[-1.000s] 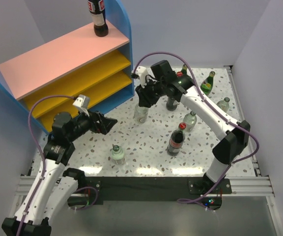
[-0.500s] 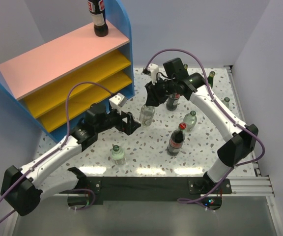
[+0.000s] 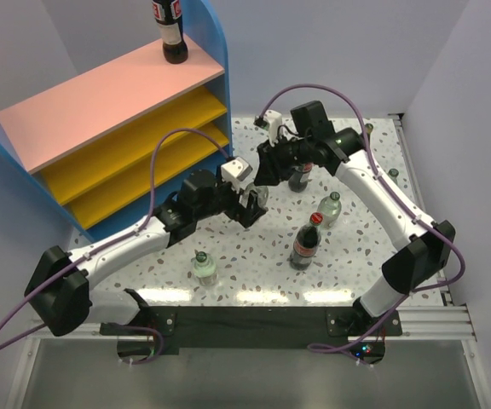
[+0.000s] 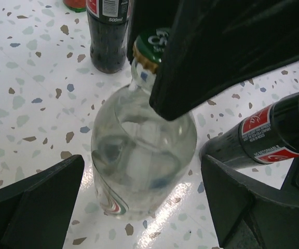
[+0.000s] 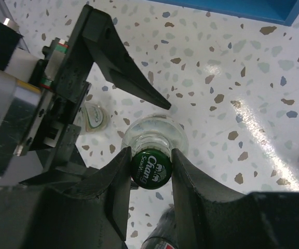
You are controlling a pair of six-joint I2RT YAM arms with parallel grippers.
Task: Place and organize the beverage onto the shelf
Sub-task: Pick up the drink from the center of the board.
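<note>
A clear bottle point(image 4: 141, 150) with a green cap point(image 5: 151, 168) hangs in the air above the speckled table point(image 3: 254, 256). My right gripper point(image 5: 151, 170) is shut on its cap from above; it also shows in the top view point(image 3: 264, 173). My left gripper point(image 4: 141, 199) is open, with one finger point(image 4: 35, 202) on each side of the bottle's body, not touching it. It also shows in the top view point(image 3: 252, 204). The shelf point(image 3: 118, 128) stands at the back left, with one cola bottle point(image 3: 171, 34) on its pink top board. Both yellow boards look bare.
On the table stand a cola bottle point(image 3: 305, 244), another cola bottle point(image 3: 299, 177) just behind the right gripper, clear green-capped bottles point(image 3: 203, 266) point(image 3: 329, 207) point(image 3: 389, 179) and a green glass bottle point(image 3: 366, 132). Two cola bottles point(image 4: 108, 31) point(image 4: 263, 140) flank the held bottle.
My left arm has reached out to the right, bringing its open jaws around the clear bottle. My right gripper has shifted slightly right, still on the cap.
</note>
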